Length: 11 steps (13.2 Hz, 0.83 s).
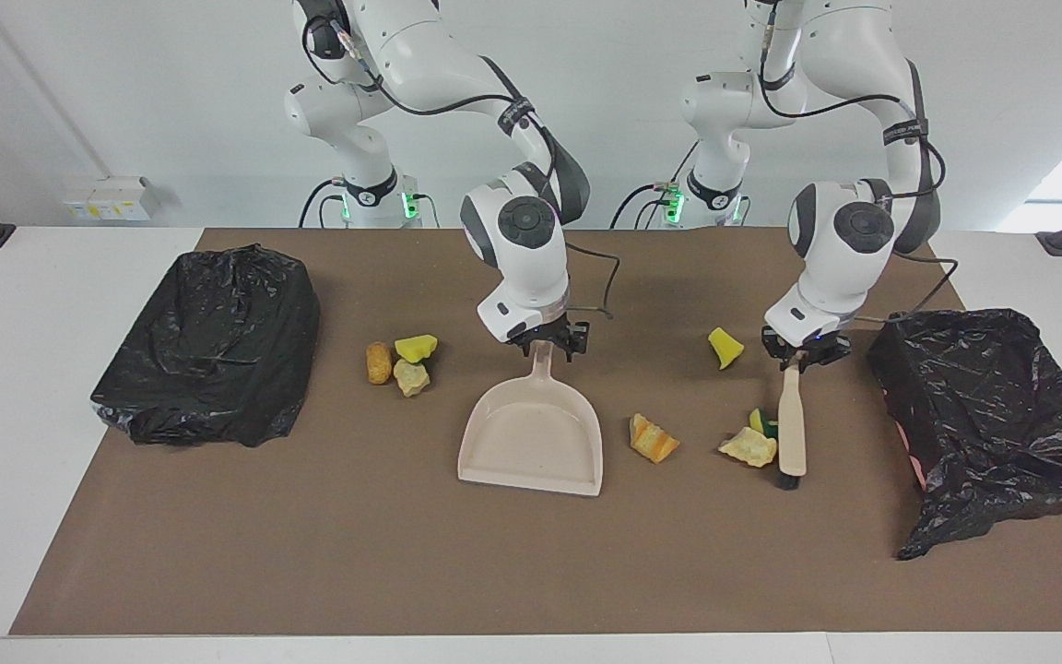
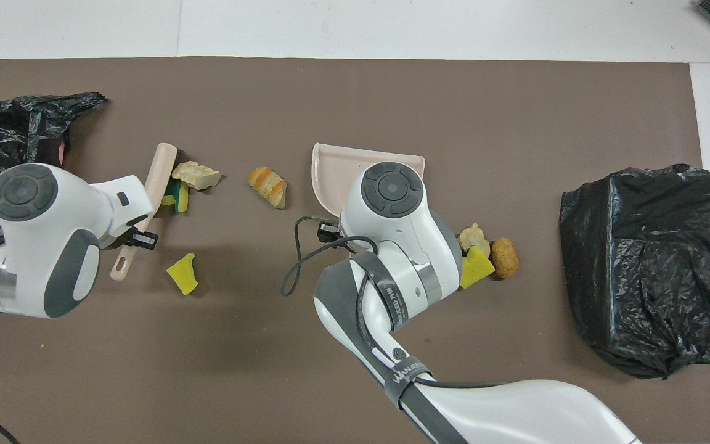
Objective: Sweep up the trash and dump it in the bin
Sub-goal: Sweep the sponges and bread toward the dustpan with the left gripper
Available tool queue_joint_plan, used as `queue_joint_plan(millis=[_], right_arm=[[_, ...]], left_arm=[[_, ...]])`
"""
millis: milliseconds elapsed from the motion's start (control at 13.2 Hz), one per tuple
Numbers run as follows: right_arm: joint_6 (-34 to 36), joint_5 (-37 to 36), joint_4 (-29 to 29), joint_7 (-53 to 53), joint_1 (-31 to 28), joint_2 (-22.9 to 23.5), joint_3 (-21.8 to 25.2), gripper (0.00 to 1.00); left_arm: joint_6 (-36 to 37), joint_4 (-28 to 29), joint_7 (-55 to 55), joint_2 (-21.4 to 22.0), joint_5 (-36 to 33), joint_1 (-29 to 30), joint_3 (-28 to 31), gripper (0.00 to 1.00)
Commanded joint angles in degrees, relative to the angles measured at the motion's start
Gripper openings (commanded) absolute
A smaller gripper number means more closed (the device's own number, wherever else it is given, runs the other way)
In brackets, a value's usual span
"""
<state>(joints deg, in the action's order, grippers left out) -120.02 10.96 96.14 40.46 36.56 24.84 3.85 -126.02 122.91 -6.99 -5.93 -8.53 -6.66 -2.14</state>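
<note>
The left gripper (image 1: 806, 353) pinches the handle of the beige plastic brush with black bristles (image 1: 791, 432), its head resting on the brown mat (image 1: 310, 553) beside a pale crusty chunk (image 1: 749, 448) and a green-backed sponge bit (image 1: 760, 421); the right gripper (image 1: 549, 341) is still open, closing on the handle of the smooth beige plastic dustpan (image 1: 534, 433), lying flat and empty. Sweeping appears just begun: the next stroke must push those scraps and the orange bread-like chunk (image 1: 653, 437) toward the pan's mouth. A yellow sponge wedge (image 1: 725, 348) lies nearer the robots, three more scraps (image 1: 402, 361) sit between pan and the crumpled black-bagged bin (image 1: 208, 346) at the right arm's end, and another black-bagged bin (image 1: 992, 415) stands at the left arm's end.
</note>
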Motion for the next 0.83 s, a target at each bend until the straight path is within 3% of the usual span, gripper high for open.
queue_joint_plan(millis=[0,76,227,455,758], right_arm=[[0.66,1.43,0.45,0.4,-0.17,-0.32,-0.16,0.11],[1.01,1.69,0.54,1.19,-0.17,-0.41,-0.16,0.0],[2.15,1.7,0.28,-0.28,-0.52,-0.32,-0.16,0.0],[4.79,1.69,-1.39,-13.27,-1.04,-0.41,-0.07,0.0],[8.11,0.55,-1.04,-29.5,-3.59,-4.97,0.45,0.0]], left_arm=[[4.45,1.19,0.57,1.88,3.08,-6.23,0.65,0.0],[5.51,0.84,2.23,1.97,4.48,-8.43,0.73,0.0],[5.61,0.05,6.09,2.85,5.9,-10.12,0.65,0.0],[6.57,-1.09,8.92,5.13,7.04,-9.77,0.82,0.0],[6.31,-1.97,11.74,4.96,6.95,-5.31,1.26,0.0]])
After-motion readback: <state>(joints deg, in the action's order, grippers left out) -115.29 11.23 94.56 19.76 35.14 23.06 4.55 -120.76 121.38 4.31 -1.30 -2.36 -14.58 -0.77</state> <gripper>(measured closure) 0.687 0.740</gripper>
